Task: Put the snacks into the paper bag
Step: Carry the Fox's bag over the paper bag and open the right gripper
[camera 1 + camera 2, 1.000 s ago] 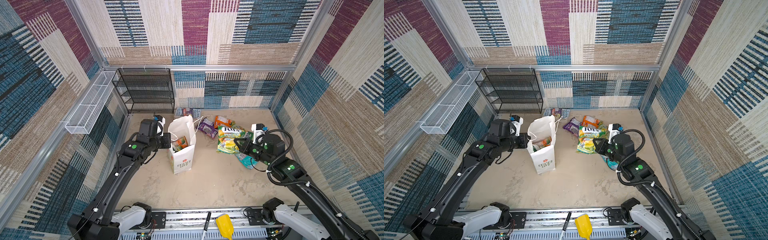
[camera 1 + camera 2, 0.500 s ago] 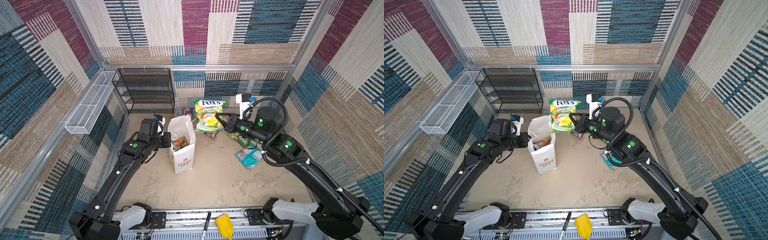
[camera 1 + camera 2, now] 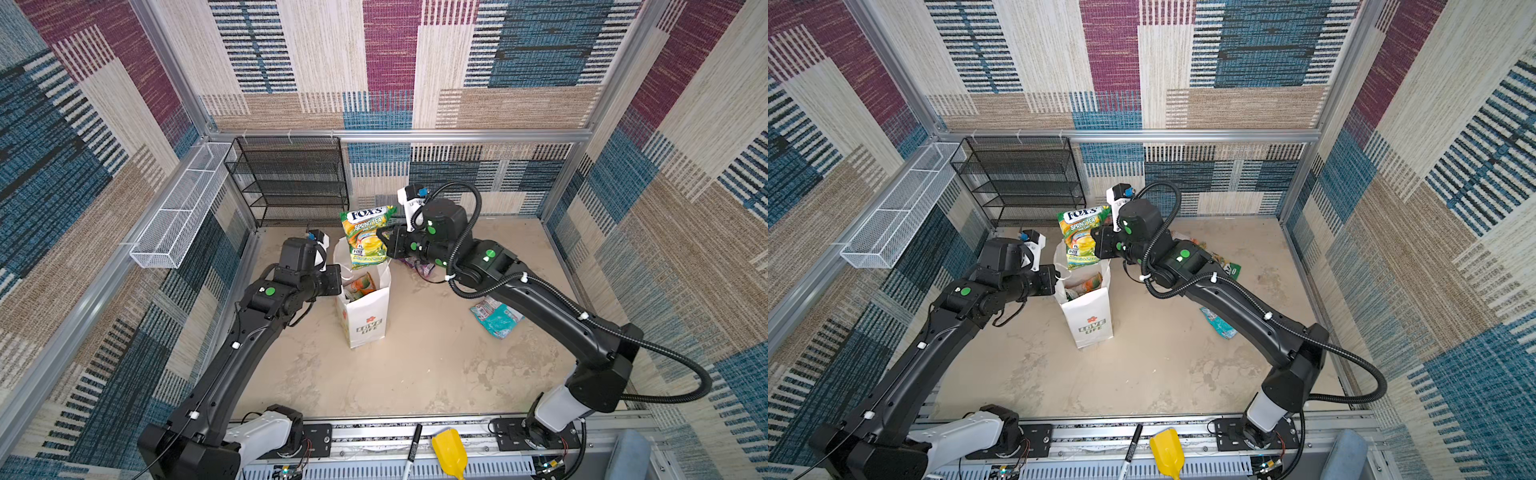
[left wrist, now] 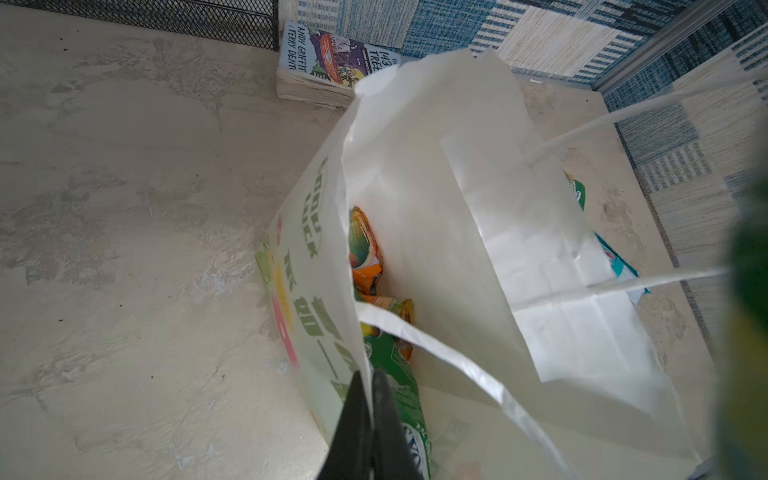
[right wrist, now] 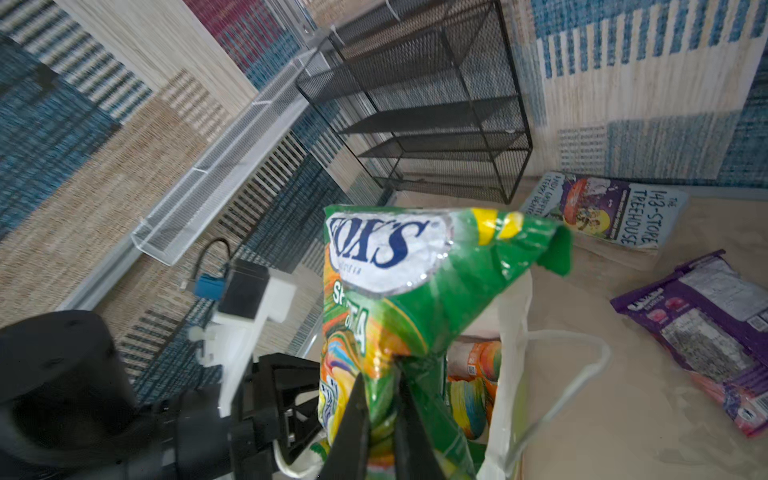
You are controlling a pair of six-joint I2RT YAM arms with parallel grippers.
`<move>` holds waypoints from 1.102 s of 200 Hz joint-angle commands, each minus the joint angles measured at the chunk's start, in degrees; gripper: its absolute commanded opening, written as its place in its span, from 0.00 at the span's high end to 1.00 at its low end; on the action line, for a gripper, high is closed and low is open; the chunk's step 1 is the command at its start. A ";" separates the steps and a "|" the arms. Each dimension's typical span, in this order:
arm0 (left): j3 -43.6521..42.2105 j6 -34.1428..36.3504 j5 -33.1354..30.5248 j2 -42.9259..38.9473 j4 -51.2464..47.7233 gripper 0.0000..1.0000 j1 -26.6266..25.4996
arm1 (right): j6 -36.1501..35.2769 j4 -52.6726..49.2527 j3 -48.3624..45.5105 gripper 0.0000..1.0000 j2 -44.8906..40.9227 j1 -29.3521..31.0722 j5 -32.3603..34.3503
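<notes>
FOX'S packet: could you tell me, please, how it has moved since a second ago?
The right gripper, shut on the FOX'S packet, lifted it and carried it left, over the bag. The left gripper stayed shut on the bag's rim; the teal packet stayed put.

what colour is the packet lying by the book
Purple packet, clearest in the right wrist view.

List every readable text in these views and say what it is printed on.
"FOX'S", "SPRING TEA": on the FOX'S packet.
"LOVE LIFE": on the side of the paper bag.
"143-STORE", "TREEHOUSE": on the cover of the book.
"ANDY GRIFFIT", "TERRY DENT": on the same book.
Purple packet and teal packet: print too blurred or small to read.
</notes>
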 commanded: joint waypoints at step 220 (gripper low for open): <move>0.01 -1.39 -1.61 0.21 2.24 1.00 1.74 | -4.90 -9.98 12.97 0.51 13.55 9.30 10.07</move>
